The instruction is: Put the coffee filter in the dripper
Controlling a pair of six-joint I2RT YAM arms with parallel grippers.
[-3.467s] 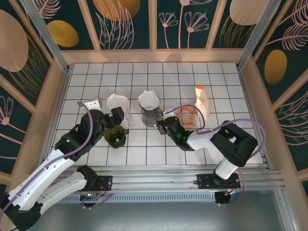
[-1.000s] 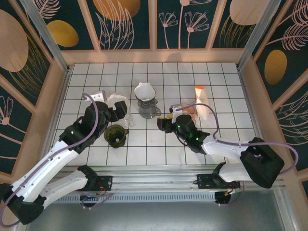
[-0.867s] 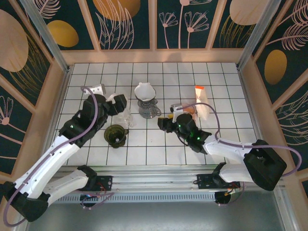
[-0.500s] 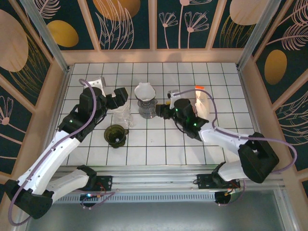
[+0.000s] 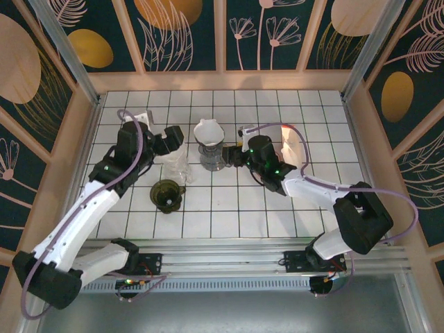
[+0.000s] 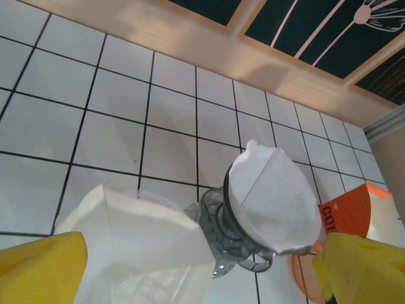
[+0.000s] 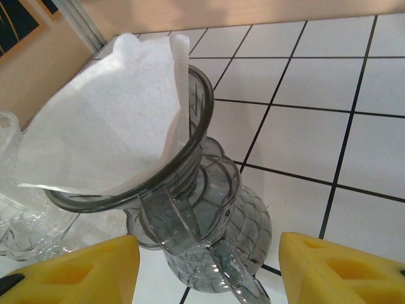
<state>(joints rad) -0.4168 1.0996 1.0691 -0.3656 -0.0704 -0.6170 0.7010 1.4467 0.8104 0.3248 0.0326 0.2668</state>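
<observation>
The white paper coffee filter [image 7: 107, 136] sits opened inside the clear ribbed glass dripper [image 7: 202, 221], which stands upright on the white tiled bench [image 5: 229, 208]; the filter's top edge rises above the rim. The right end effector [image 7: 209, 266] holds its yellow fingers apart on either side of the dripper's base; the left end effector [image 6: 205, 269] hangs wide apart, gripping nothing, above a second filter [image 6: 136, 231] just beside the dripper.

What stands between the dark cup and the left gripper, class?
A clear glass holding a paper filter, seen in the top view between the dark cup and the left gripper.
</observation>
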